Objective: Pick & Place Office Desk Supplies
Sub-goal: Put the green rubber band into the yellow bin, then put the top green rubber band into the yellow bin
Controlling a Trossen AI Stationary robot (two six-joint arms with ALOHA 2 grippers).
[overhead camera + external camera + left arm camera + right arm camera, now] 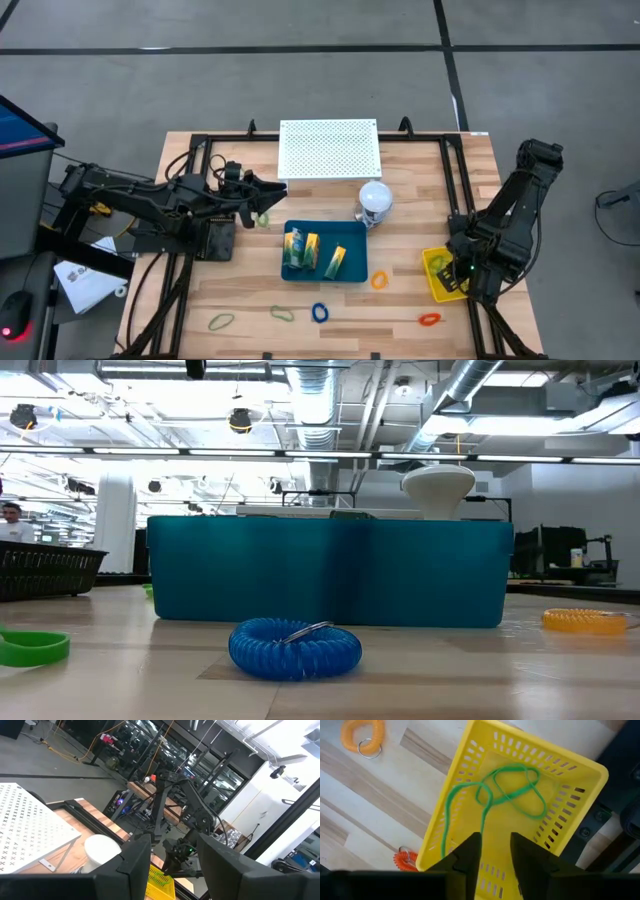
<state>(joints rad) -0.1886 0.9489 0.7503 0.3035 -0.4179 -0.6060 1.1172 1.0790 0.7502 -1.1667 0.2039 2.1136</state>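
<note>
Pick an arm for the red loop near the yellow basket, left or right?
Right, probably. Right gripper hovers over the yellow basket, fingers slightly apart, and the red loop lies just beside that basket. Left gripper sits across the table, past the blue bin.

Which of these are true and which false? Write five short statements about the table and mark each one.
1. A green cord lies in the yellow basket. True.
2. The blue tray is empty. False: it holds packets.
3. The white ball stands beside the blue tray. True.
4. The right hand grips the orange loop. False: the hand hovers open over the basket; the loop lies on the table.
5. The blue loop lies on the white board. False: it lies on bare wood.
</note>
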